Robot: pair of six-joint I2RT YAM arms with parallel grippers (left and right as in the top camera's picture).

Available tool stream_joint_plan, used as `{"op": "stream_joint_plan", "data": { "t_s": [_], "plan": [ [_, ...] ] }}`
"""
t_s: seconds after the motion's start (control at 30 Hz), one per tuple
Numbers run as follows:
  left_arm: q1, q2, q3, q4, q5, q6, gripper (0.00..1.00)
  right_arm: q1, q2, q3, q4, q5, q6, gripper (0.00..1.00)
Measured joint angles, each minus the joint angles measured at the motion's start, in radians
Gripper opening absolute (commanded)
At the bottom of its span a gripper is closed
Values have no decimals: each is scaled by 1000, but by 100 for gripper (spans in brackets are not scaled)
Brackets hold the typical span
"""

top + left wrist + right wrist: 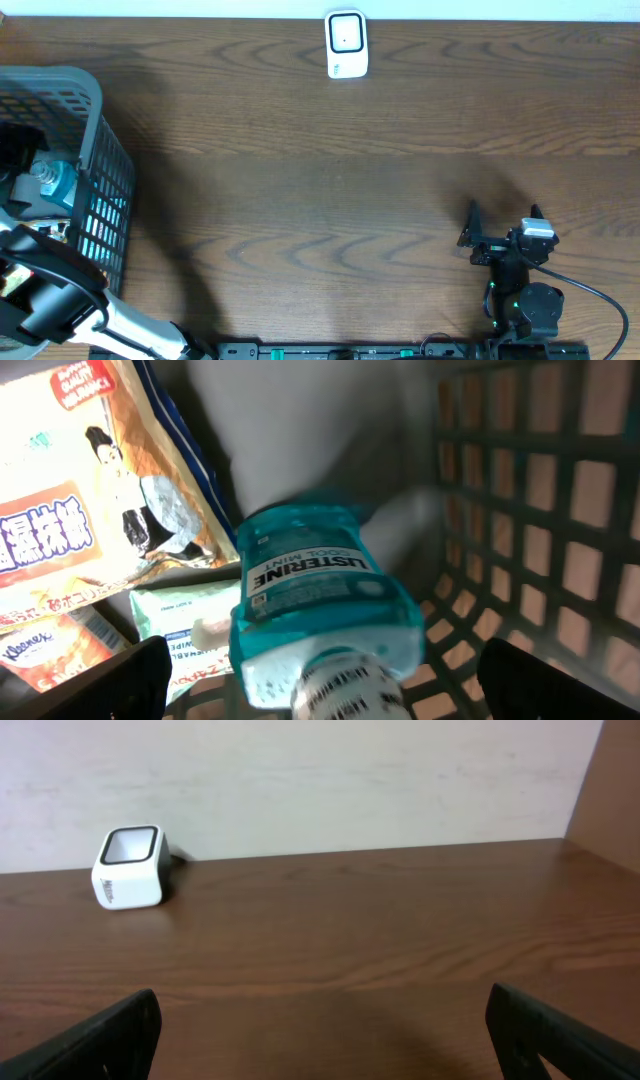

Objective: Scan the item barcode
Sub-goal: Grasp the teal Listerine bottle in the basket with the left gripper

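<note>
Barely begun: the mouthwash bottle [315, 595] lies in the basket [60, 85] at nine o'clock, with the left gripper [320, 680] wide above it, holding nothing. The right gripper [320, 1035] is wide and empty. The scanner [347, 45] at twelve o'clock is unused.

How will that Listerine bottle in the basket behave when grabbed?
The Listerine bottle looks like rigid plastic, so it is probably stiff. It appears filled with blue liquid, so it is likely heavy for its size. Its glossy, rounded shoulders may slip when squeezed.
</note>
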Motion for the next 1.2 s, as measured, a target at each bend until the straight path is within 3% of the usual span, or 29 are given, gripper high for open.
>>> {"op": "stream_joint_plan", "data": {
  "t_s": [0.63, 0.87, 1.2],
  "plan": [
    [-64, 102, 0, -30, -27, 32, 100, 0, 0, 0, 0, 0, 0, 99],
    [-64, 101, 0, -39, -52, 34, 70, 0, 0, 0, 0, 0, 0, 99],
    [-64, 101, 0, -48, -61, 36, 69, 0, 0, 0, 0, 0, 0, 99]
  ]
}}
